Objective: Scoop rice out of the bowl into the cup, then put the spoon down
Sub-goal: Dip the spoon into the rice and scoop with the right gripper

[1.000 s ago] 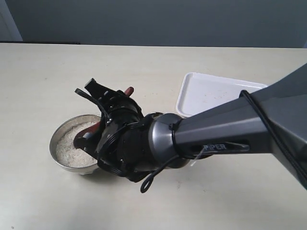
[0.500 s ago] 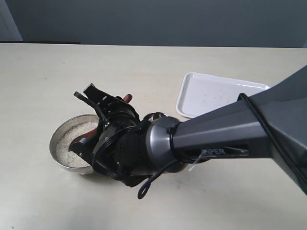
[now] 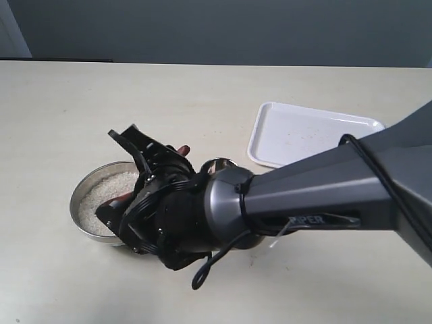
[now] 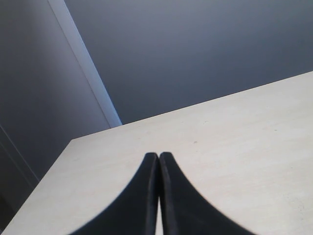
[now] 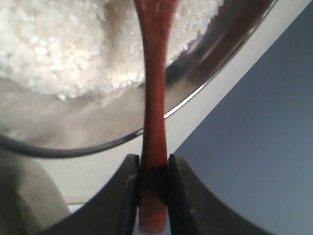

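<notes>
The bowl (image 3: 79,217) stands at the front left of the table with a pale heap of rice (image 3: 102,192) in it. My right gripper (image 5: 154,164) is shut on the handle of the reddish-brown spoon (image 5: 154,73), whose front end reaches down into the rice (image 5: 58,54) inside the bowl (image 5: 230,39). In the exterior view the wrist hides the middle of the spoon; the handle's end (image 3: 182,150) pokes out, and part of the reddish front shows over the rice. A sliver of the shiny cup (image 3: 217,164) shows behind the arm. My left gripper (image 4: 159,155) is shut and empty over bare table.
A white tray (image 3: 304,131) lies at the back right. The right arm (image 3: 317,196) stretches across the front of the table and covers most of the cup. A black cable (image 5: 63,151) loops in front of the bowl.
The right wrist has sunk and rolled toward the bowl over the last second, tilting the spoon further down into the rice. The left gripper's earlier state is not shown.
</notes>
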